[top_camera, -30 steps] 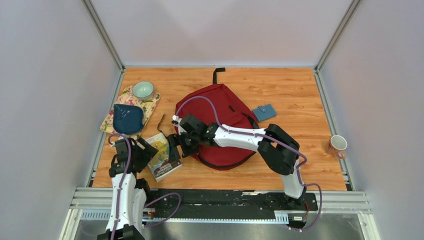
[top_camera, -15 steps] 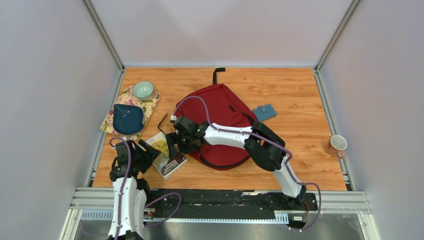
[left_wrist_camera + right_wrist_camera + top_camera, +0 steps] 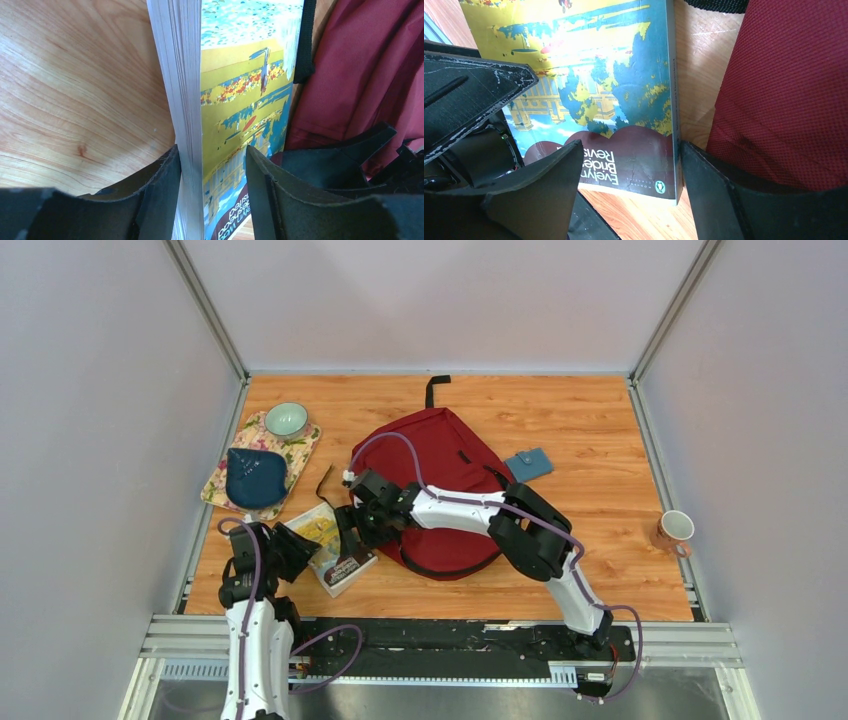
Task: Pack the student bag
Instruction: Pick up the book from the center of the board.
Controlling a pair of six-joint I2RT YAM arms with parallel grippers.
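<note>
The dark red student bag lies flat mid-table; its fabric also shows in the left wrist view and the right wrist view. A paperback book lies tilted at the bag's left edge. My left gripper is open astride the book's page edge, its left finger against the pages. My right gripper is open over the book's maroon lower cover, its right finger between the book's spine and the bag.
A dark blue pouch and a green bowl sit on a floral mat at the back left. A blue wallet lies right of the bag. A mug stands at the right edge.
My right gripper has lowered at the book's edge beside the bag. The book has turned and tilted, its near end shifting right. My left gripper has closed in on its page edge.
</note>
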